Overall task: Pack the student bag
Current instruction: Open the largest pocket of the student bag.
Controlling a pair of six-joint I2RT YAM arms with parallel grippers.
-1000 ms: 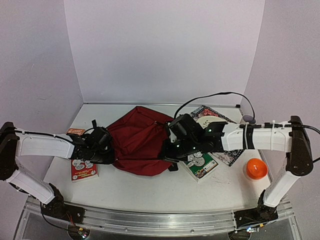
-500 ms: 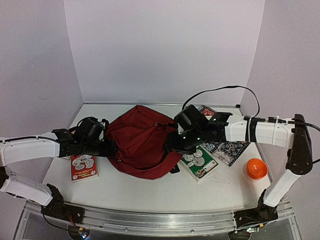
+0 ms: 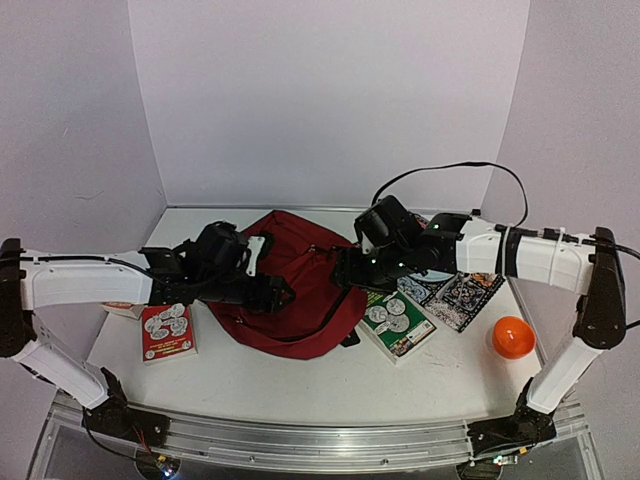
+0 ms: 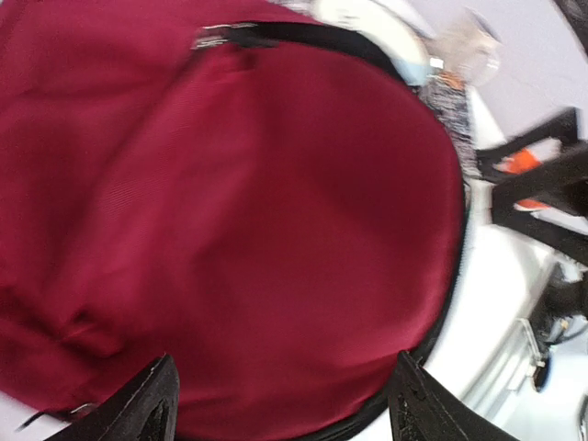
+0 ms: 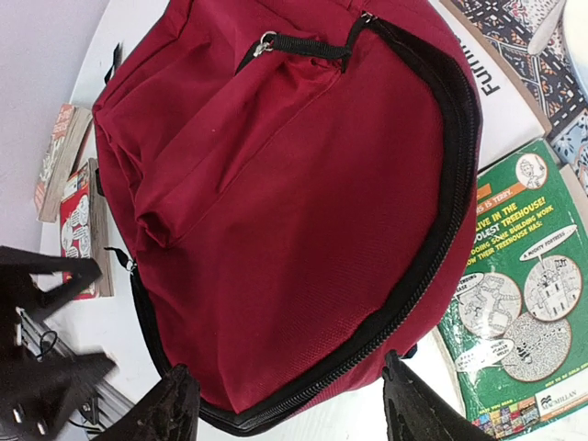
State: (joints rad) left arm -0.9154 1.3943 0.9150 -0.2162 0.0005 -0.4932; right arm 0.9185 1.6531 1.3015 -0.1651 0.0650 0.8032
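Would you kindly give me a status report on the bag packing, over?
Left gripper and right gripper open above bag. Bag on table, nothing held. Green book beside it, untouched.

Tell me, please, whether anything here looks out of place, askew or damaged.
Nothing looks spilled or damaged. The student bag lies slumped and flat. The green book lies at an angle beside it, apparently overlapping a patterned book. A red book lies on the bag's other side.
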